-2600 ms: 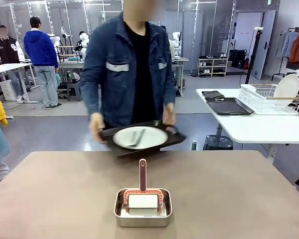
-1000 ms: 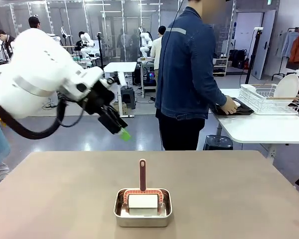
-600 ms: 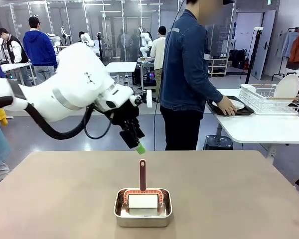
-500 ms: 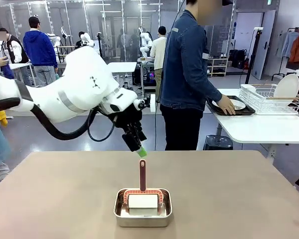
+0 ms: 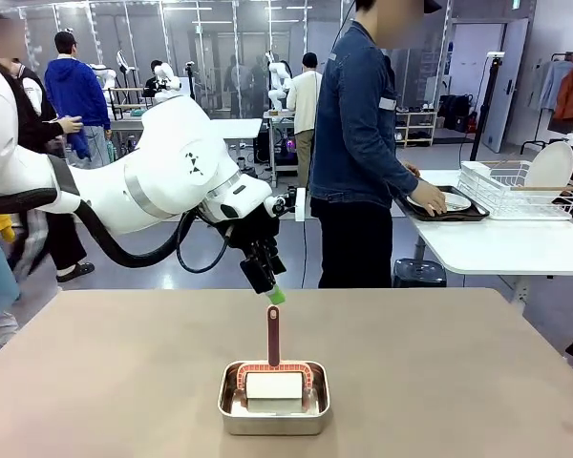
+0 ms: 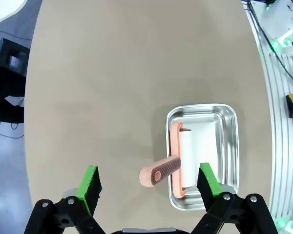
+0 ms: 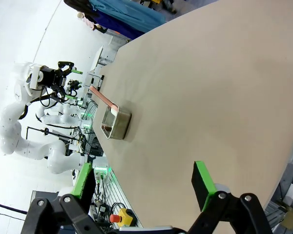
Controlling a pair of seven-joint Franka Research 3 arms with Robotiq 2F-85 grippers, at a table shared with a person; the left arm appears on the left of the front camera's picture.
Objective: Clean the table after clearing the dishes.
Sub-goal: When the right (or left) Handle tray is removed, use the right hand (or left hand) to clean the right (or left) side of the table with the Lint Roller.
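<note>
The beige-brown table (image 5: pixel 115 382) carries a small steel pan (image 5: pixel 231 408) with a white roller whose reddish handle (image 5: pixel 273 334) stands upright. My left gripper (image 5: pixel 272 291) hangs open just above the handle's tip. In the left wrist view the handle end (image 6: pixel 157 174) lies between the green pads (image 6: pixel 90 187) of the left gripper (image 6: pixel 149 187), above the pan (image 6: pixel 229 146). The right gripper (image 7: pixel 142 183) is open over bare table (image 7: pixel 210 97), far from the pan (image 7: pixel 121 123). One of the dishes, a white plate (image 5: pixel 456 201) on a dark tray (image 5: pixel 458 216), sits on the side table under the person's hand.
A person (image 5: pixel 363 143) stands beyond the far edge, turned to a white side table (image 5: pixel 497 248) holding a wire rack (image 5: pixel 516 191) with a plate. Other people stand at the back left. Wide bare tabletop lies on both sides of the pan.
The person carried the tray with the plate from the beige table to the white side table. My left arm swung in from the left and brought its open gripper towards the roller handle.
</note>
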